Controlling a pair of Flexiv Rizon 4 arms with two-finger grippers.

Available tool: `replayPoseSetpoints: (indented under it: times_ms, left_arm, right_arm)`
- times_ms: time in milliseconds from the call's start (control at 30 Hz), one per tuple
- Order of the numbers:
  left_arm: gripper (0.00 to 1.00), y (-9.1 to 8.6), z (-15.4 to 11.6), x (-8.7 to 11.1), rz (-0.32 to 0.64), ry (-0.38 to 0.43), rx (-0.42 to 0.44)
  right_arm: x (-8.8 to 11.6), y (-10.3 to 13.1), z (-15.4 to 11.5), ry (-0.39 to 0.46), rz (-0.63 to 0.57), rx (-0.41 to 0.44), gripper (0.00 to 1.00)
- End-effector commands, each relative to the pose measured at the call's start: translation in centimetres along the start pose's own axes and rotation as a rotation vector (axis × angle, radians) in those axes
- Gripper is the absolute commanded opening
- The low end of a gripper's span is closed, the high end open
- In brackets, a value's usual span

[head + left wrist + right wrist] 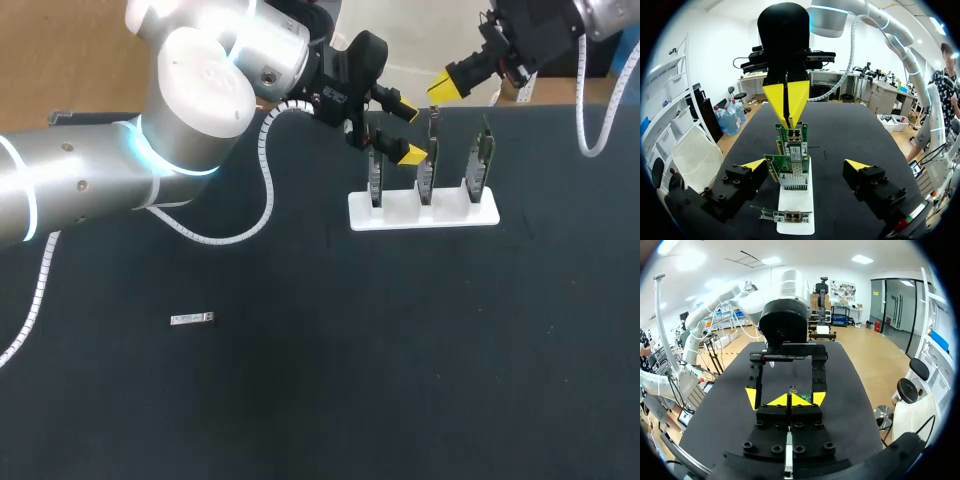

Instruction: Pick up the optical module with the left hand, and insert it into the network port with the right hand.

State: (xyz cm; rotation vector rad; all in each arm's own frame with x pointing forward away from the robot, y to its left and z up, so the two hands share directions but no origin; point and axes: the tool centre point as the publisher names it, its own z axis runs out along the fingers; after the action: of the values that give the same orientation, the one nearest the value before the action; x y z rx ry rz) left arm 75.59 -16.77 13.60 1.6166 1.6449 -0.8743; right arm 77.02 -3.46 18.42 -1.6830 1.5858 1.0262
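The optical module [193, 320] sticks up out of the middle card's port; another one, a small silver bar, lies alone on the dark table at the front left, far from both grippers. Three green network cards stand upright in a white stand [423, 212] at the back. My left gripper [411, 132] is open, its yellow tips straddling the middle card [792, 170] without touching it. My right gripper [445, 83] hangs above the middle card, its yellow tips [786, 102] pressed together with nothing between them. In the right wrist view, my right gripper [789, 400] is shut over a card edge [788, 447], and the left gripper's yellow fingertips [751, 396] show beyond.
The left arm's big silver links [190, 90] and its white cable [265, 190] hang over the table's back left. The right arm's white cable [592, 140] dangles at the back right. Dark table surface [400, 350] lies between the loose module and the stand.
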Motion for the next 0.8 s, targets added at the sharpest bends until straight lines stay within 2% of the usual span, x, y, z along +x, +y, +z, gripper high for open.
replayPoseSetpoints:
  times_ms: [33, 800]
  left_arm:
    - [1.0, -0.2, 0.0, 0.0, -0.001, 0.002, -0.005]
    - [1.0, -0.2, 0.0, 0.0, -0.001, 0.002, -0.005]
  right_arm:
    - [0.3, 0.0, 0.2, 0.004, 0.007, -0.003, 0.0]
    - [2.6, 0.4, 1.3, 0.051, 0.066, -0.023, 0.0]
